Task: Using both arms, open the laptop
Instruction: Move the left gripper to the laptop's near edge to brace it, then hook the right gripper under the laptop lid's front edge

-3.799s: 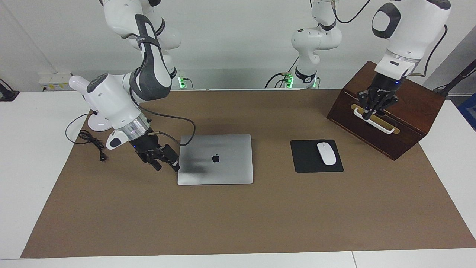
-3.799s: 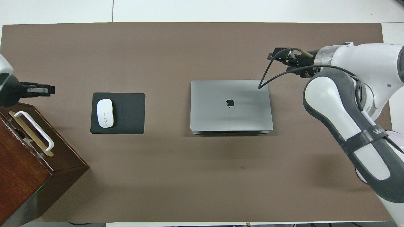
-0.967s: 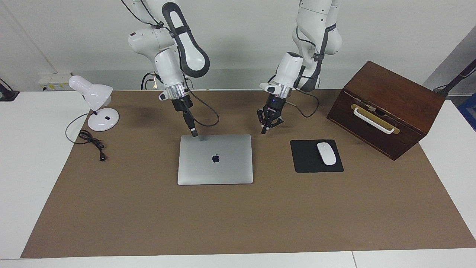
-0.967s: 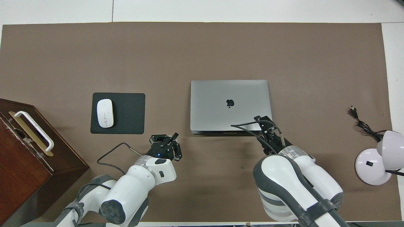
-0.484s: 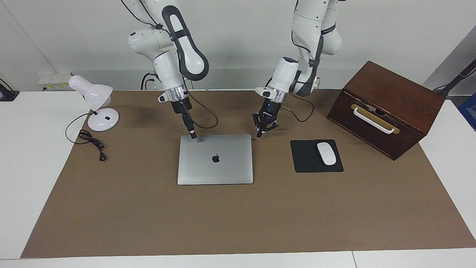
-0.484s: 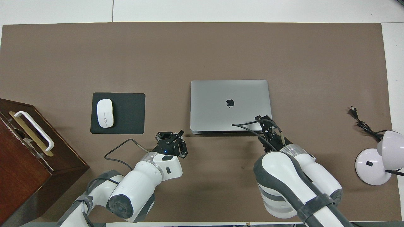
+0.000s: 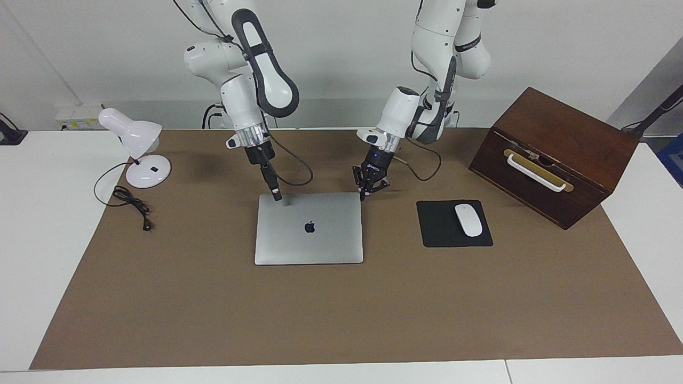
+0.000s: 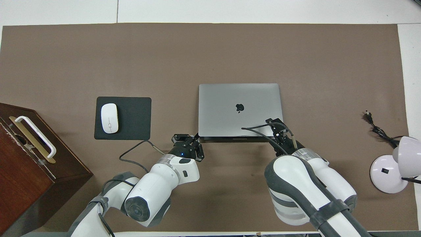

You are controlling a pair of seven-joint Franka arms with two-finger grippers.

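Laptop (image 7: 308, 229) shut, apple logo (image 7: 309, 228) on lid

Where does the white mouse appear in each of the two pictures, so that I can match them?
Facing view: the mouse lies on the black mouse pad, between the laptop and the wooden box.
Overhead view: the mouse lies on the same pad, again between the laptop and the box.
Shared landmark: the white handle of the box.
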